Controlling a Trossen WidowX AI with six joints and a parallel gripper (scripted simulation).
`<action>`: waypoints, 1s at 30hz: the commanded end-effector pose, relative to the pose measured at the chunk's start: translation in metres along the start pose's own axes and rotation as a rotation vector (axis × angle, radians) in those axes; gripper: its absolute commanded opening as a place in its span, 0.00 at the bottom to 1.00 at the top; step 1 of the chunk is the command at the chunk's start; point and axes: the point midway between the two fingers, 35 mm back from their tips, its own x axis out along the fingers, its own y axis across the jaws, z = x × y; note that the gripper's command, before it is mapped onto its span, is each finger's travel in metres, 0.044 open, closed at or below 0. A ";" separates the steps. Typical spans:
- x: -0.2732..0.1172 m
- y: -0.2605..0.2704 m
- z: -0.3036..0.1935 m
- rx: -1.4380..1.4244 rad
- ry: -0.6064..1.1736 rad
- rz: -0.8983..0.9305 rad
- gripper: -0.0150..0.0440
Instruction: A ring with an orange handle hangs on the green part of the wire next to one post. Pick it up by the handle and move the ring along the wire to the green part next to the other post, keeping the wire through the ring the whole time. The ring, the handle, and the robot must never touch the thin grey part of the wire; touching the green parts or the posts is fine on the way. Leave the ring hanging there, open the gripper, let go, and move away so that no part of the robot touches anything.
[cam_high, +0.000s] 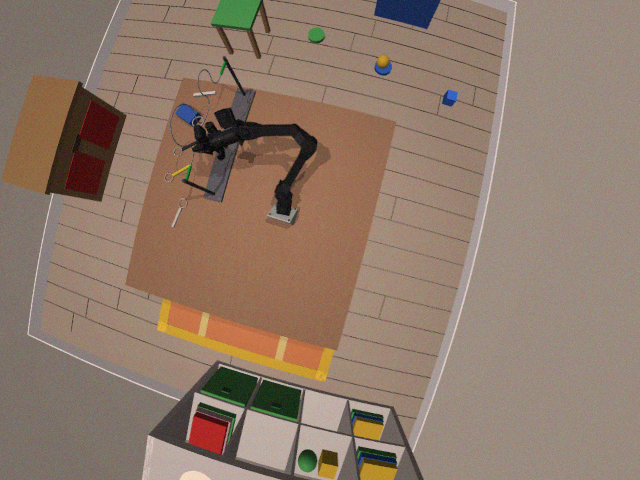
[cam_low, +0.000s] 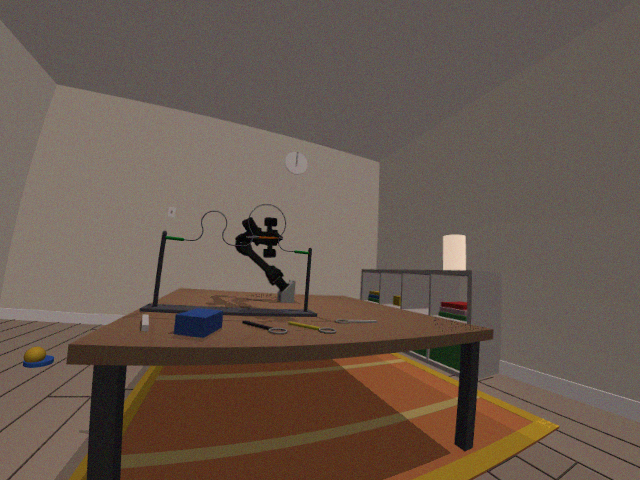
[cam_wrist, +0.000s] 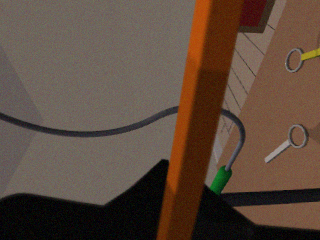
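Observation:
The orange handle (cam_low: 268, 237) (cam_wrist: 200, 100) is held in my shut gripper (cam_low: 270, 237) (cam_wrist: 186, 184), roughly level in the exterior view. Its ring (cam_high: 197, 116) lies around the wire's low stretch between the two humps, near the foot of the bigger hump; the exact gap is too small to tell. The grey wire (cam_low: 212, 211) (cam_wrist: 90, 134) passes behind the handle in the wrist view. One green part (cam_high: 223, 67) (cam_low: 174, 238) is by the taller post (cam_low: 160, 273); the other green part (cam_high: 187, 173) (cam_low: 301, 252) (cam_wrist: 221, 180) is by the shorter post (cam_low: 308, 281).
The posts stand on a dark base bar (cam_high: 219, 173). Beyond it on the table lie a blue box (cam_high: 187, 112) (cam_low: 199, 322), a white stick (cam_high: 204, 94) (cam_low: 145, 322), and loose rings with black (cam_low: 255, 324), yellow (cam_low: 305, 326) and white (cam_low: 361, 321) handles.

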 end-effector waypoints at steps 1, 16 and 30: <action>-0.002 0.013 0.001 0.046 0.007 0.040 0.00; -0.008 0.043 0.005 0.207 0.029 0.128 0.00; -0.015 0.063 0.012 0.279 0.038 0.168 0.00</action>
